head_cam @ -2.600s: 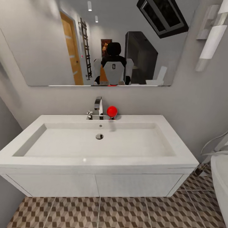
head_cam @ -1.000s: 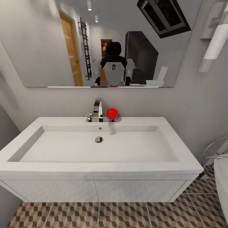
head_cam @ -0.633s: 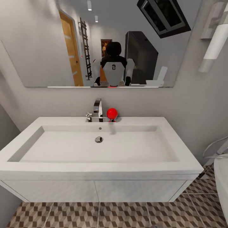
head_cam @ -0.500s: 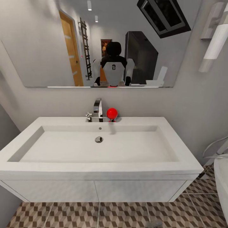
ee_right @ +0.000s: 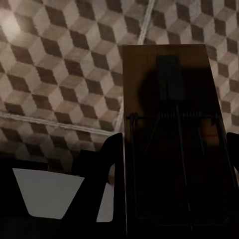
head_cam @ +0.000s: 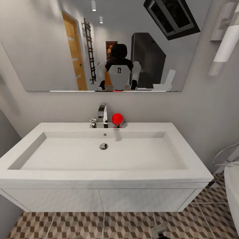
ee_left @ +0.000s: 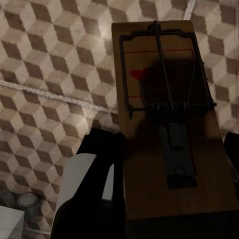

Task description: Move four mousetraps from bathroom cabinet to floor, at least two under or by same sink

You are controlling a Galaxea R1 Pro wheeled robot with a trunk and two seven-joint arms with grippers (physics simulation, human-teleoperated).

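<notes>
Directly ahead in the head view stood the bathroom sink (head_cam: 103, 156), a wide white rectangular basin on its white two-door vanity (head_cam: 99, 200), with the chrome tap (head_cam: 103, 114) at the back rim and a red ball-shaped object (head_cam: 117, 118) just beside the tap. Above it the mirror (head_cam: 49, 49) reflected the robot's dark head and white trunk. Cube-patterned bathroom floor (head_cam: 132, 224) showed below the vanity, and part of the right gripper (head_cam: 159, 231) appeared at the lower edge over those tiles.

Left wrist view: left gripper (ee_left: 169, 164) clamped on a mousetrap (ee_left: 169, 124), dark fingers (ee_left: 102, 154) against both long edges of the wooden plate. Spring, wire bar and a red mark faced the camera. Trap was held above the floor tiles, near a pale grout line; no contact with the floor could be made out.

Right wrist view: right gripper clamped on a second mousetrap (ee_right: 174, 134) in the same way, one dark finger (ee_right: 107, 159) pressed to its edge. This trap was also over the cube-pattern tiles.
</notes>
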